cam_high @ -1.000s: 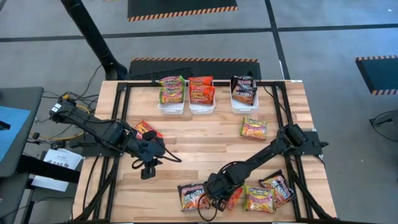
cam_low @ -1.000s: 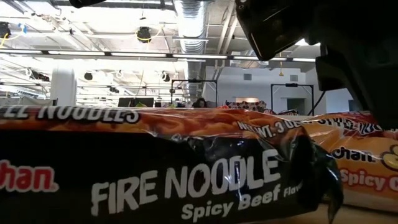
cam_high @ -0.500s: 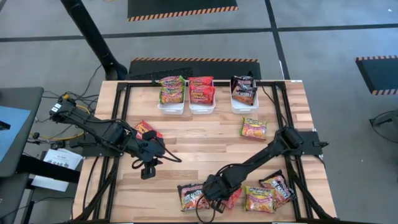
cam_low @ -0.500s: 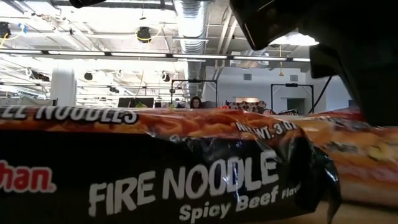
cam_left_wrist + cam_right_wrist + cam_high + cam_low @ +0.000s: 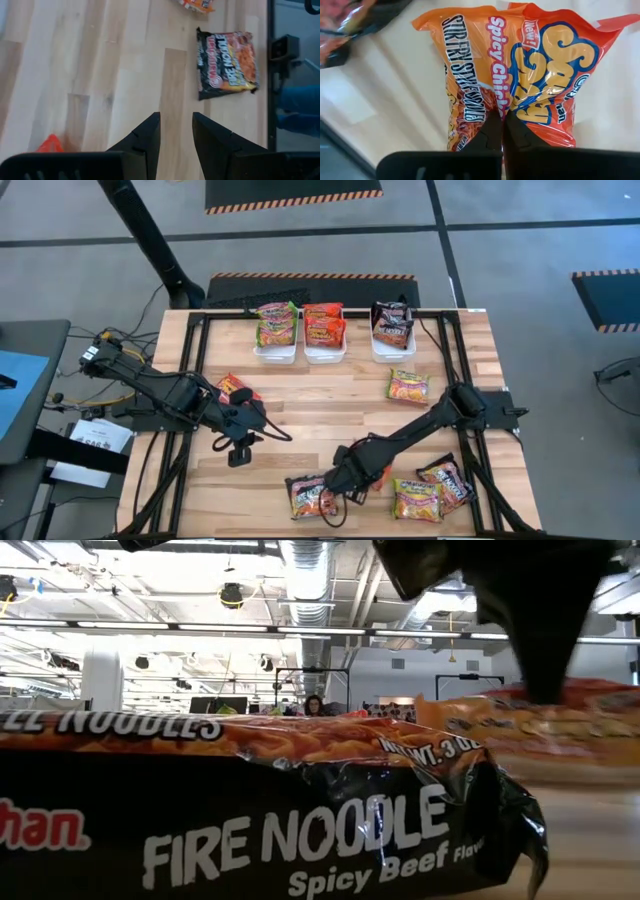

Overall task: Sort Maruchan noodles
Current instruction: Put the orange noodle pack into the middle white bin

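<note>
Table (image 5: 330,405): wooden slat top inside a black frame; dark floor all round.
Red packet, left side (image 5: 234,389): lies flat on the wood just beside the left arm's forearm, partly under it.
Left gripper (image 5: 238,454): hovers over bare wood left of centre, fingers (image 5: 150,132) parted a little with nothing between them.
Black packet (image 5: 306,494): "Fire Noodle" label, flat at the near edge. In the left wrist view (image 5: 227,64) it lies well ahead of the fingers and off to one side. In the low view (image 5: 260,810) it fills most of the width and blocks the table behind it.
Bins (image 5: 276,352): three white bins in a row at the far edge. Left one holds green-yellow packets (image 5: 277,325), middle one red-orange packets (image 5: 323,323), right one a black packet (image 5: 391,323).
Right gripper (image 5: 352,473): near the front edge, just right of the black packet, fingers clenched on an orange packet (image 5: 520,75).
Orange packet vs fingers: "Spicy Chicken" print; the fingertips (image 5: 492,131) pinch a fold at its middle, the wrapper bulging to either side. In the low view (image 5: 530,725) it hangs off the table surface under the arm.
Loose packets, right: one yellow-green (image 5: 408,386) alone on open wood right of centre; another yellow-green (image 5: 417,499) and a dark one (image 5: 447,480) at the near right corner, touching.
Room beyond: a person (image 5: 313,704) far off in the low view.
</note>
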`<control>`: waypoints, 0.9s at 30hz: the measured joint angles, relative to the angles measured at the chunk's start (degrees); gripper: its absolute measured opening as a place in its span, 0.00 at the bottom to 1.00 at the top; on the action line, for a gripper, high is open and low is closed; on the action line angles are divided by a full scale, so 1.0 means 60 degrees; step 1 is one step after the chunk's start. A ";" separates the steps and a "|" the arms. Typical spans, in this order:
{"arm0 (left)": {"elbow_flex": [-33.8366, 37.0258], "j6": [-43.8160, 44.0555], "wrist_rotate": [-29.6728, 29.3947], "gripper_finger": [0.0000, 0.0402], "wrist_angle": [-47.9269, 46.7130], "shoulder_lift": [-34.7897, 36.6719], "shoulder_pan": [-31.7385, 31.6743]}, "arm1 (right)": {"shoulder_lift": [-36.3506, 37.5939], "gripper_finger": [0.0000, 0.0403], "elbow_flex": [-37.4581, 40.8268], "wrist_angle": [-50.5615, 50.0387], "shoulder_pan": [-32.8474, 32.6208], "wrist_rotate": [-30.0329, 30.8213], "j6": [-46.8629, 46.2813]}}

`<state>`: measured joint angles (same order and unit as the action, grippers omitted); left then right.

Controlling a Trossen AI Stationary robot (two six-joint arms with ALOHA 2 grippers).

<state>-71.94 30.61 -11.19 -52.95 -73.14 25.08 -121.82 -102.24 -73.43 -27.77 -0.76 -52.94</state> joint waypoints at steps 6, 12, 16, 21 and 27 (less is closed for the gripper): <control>0.0000 -0.0210 -0.0518 0.24 0.0013 0.0084 -0.0128 | 0.0020 0.01 -0.0629 -0.0827 0.0516 0.0616 0.1107; 0.0000 -0.0561 -0.0672 0.24 0.0040 0.0307 -0.0759 | 0.0029 0.01 -0.1159 -0.1261 0.1425 0.1445 0.3026; 0.0000 -0.0775 -0.0794 0.24 0.0063 0.0482 -0.1356 | 0.0040 0.01 -0.1342 -0.1399 0.2212 0.2079 0.4546; 0.0000 -0.0820 -0.0761 0.24 0.0083 0.0762 -0.2062 | 0.0044 0.01 -0.1498 -0.1370 0.3374 0.2959 0.6322; 0.0000 -0.0823 -0.0757 0.24 0.0102 0.1276 -0.2871 | 0.0048 0.01 -0.1828 -0.0857 0.4858 0.3893 0.8394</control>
<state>-71.94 25.67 -15.73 -52.34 -65.49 7.86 -121.53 -113.21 -78.57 1.37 22.60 -2.58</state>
